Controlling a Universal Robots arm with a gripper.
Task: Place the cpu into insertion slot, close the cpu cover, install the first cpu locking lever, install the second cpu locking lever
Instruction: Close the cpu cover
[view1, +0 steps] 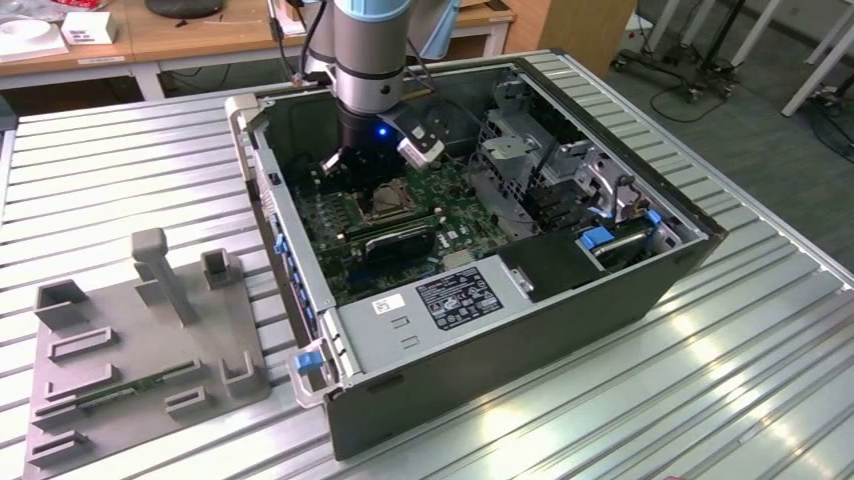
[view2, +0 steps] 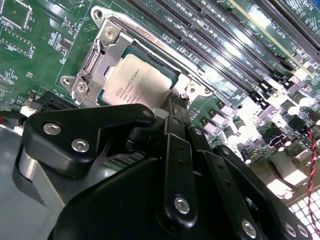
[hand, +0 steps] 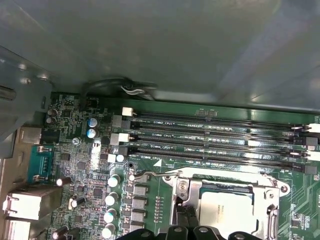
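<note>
Arm first, from the exterior view. It drops almost vertically into the open computer case (view1: 587, 300), with the gripper (view1: 344, 160) low over the green motherboard (view1: 447, 200). That puts it just beside the insertion slot (view1: 380, 203), toward the exterior view's left. The case sits on a ribbed metal table (view1: 747, 380), with a grey fixture tray (view1: 147, 350) close beside it.

Second wrist view is the useful one. The cpu (view2: 135, 75) is already lying flat in the slot, and the cpu cover (view2: 102, 50) looks to be down over its edges. The fingers (view2: 172, 112) look drawn together, with no gap I can make out. Their tips are right at the socket rim by a cover corner, and I can't tell if anything's pinched between them. A thin wire locking lever (view2: 150, 37) runs along the side facing the memory slots (view2: 215, 40).

First wrist view shows the same thing from another angle: chip inside the frame, lever lying along the socket edge. Whether it's actually latched, no idea.

Handling, just my guess:
- **Chip:** light and rigid, but fragile where the contacts meet, so edges only.
- **Cover:** thin, stiff sheet metal on a hinge, so press the frame and never the chip.
- **Levers:** springy wire that'll push back and could slip off smooth pads, so take them at the bent end.
</note>
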